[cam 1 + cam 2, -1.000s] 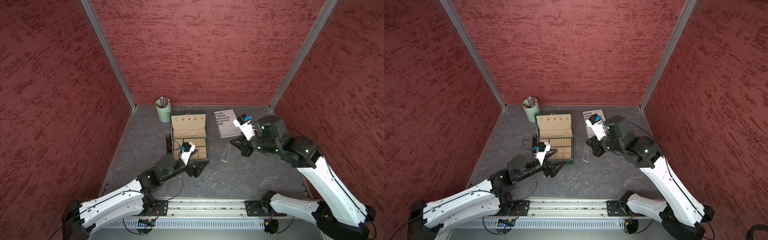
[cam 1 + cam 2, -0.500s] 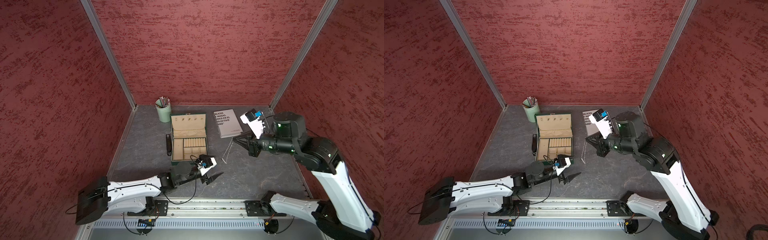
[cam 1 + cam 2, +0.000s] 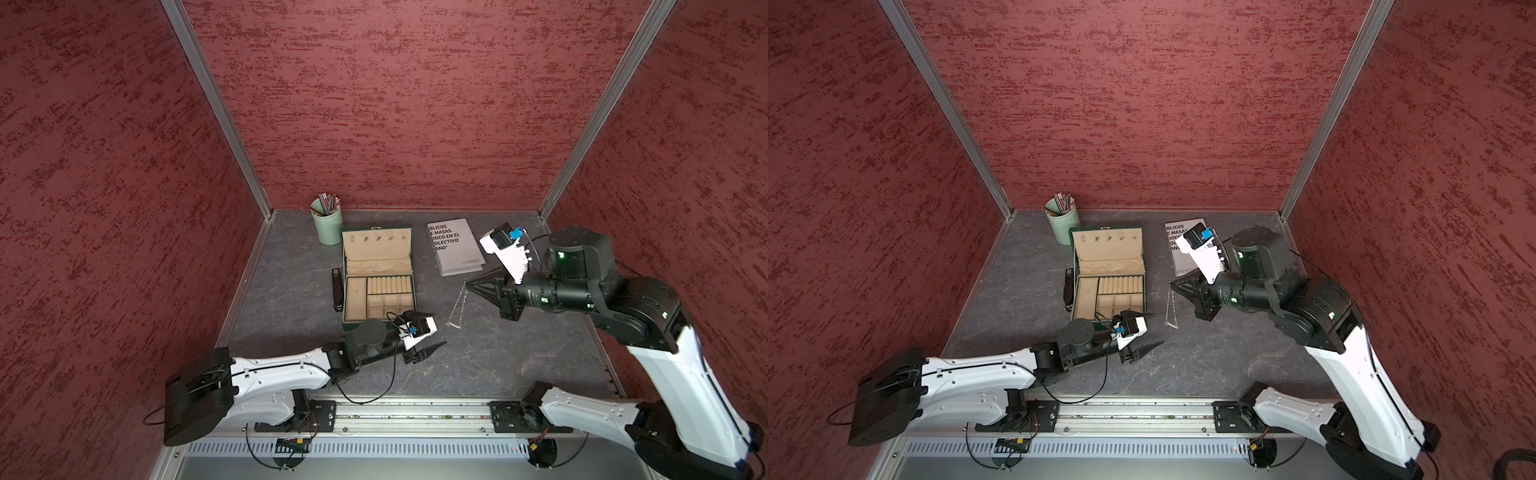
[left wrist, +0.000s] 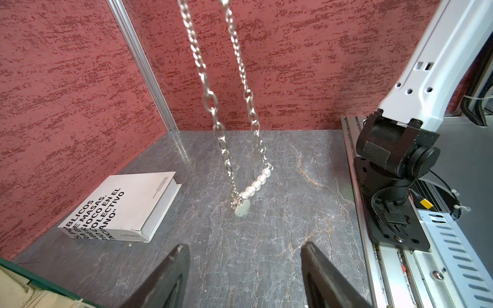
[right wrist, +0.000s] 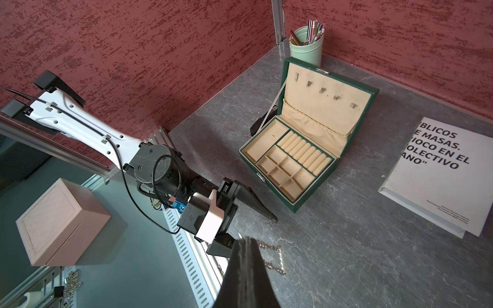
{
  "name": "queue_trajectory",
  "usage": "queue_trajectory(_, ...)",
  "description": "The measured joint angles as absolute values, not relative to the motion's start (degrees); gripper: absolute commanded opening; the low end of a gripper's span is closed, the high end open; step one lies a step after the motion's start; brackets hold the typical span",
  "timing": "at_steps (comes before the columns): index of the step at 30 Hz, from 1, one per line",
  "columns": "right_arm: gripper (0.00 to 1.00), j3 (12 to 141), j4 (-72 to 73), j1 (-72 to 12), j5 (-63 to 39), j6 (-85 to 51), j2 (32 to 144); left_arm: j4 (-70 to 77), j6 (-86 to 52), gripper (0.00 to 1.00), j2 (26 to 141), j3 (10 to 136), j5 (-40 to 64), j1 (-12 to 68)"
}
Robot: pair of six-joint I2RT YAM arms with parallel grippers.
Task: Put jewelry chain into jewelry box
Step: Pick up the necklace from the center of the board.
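Grey veined tabletop (image 3: 519, 353), open jewelry box (image 3: 376, 249), red textured walls (image 3: 395, 104)

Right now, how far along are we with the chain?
Done: jewelry box lies open, compartments empty. In hand: the right gripper, jaws shut, dangles the jewelry chain beside the box; the left gripper sits open nearby. Left: carry the chain over a compartment and release.
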State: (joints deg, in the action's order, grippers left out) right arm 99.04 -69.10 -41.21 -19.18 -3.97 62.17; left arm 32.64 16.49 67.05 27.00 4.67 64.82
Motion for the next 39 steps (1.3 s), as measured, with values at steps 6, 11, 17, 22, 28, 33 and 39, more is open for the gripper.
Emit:
queue_trajectory(6, 0.0, 99.0, -69.2, -41.5, -19.2, -3.9, 62.2, 32.6, 16.5, 0.64, 67.9, 27.4, 6.2, 64.6)
queue_trajectory(11, 0.0, 99.0, -69.3, -41.6, -19.2, -3.8, 62.2, 32.7, 16.5, 0.6, 69.1, 28.5, 6.6, 64.6)
queue_trajectory(17, 0.0, 99.0, -69.3, -41.9, -19.2, -3.5, 62.2, 32.7, 16.6, 0.54, 70.3, 29.6, 7.6, 64.5)
queue_trajectory(22, 0.0, 99.0, -69.3, -42.0, -19.2, -3.4, 62.2, 32.7, 16.6, 0.54, 70.8, 30.1, 8.5, 64.1)
queue_trajectory(28, 0.0, 99.0, -69.3, -42.3, -19.2, -3.3, 62.2, 32.6, 16.6, 0.46, 71.5, 30.8, 9.2, 64.0)
queue_trajectory(33, 0.0, 99.0, -69.3, -42.4, -19.1, -3.0, 62.2, 32.6, 16.5, 0.36, 71.5, 30.9, 9.7, 63.9)
queue_trajectory(39, 0.0, 99.0, -69.3, -42.7, -18.8, -2.7, 62.2, 32.1, 16.3, 0.3, 71.5, 30.9, 10.7, 63.9)
